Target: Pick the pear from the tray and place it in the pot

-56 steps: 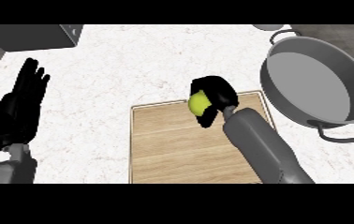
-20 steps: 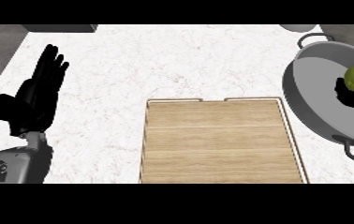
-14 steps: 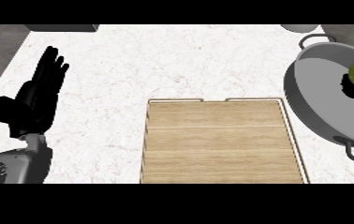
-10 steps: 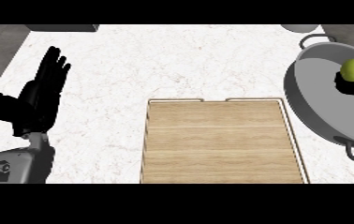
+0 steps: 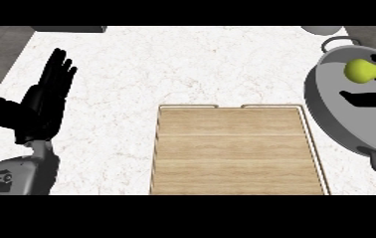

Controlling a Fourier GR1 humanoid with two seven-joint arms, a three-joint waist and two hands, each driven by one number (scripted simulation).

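- Pear [image 5: 360, 70]: lies inside the pot [image 5: 323, 102], toward 12 o'clock of its bowl.
- Pot: grey, at 3 o'clock on the counter [image 5: 183, 62], cut by the view's edge.
- Tray [image 5: 235, 152]: wooden, at 6 o'clock, just beside the pot.
- Left hand [image 5: 46, 100]: at 9 o'clock, resting, fingers straight and apart, pointing to 12.
- Right hand [image 5: 358, 98]: only a black sliver over the pot, at 6 o'clock of the pear; I cannot tell its state.

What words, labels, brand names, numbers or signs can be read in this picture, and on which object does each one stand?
There are none to read. The grey pot, the pear lying in it, the wooden tray, the white counter and the left hand, resting open at the view's left, all show plain surfaces with no text, number or sign.
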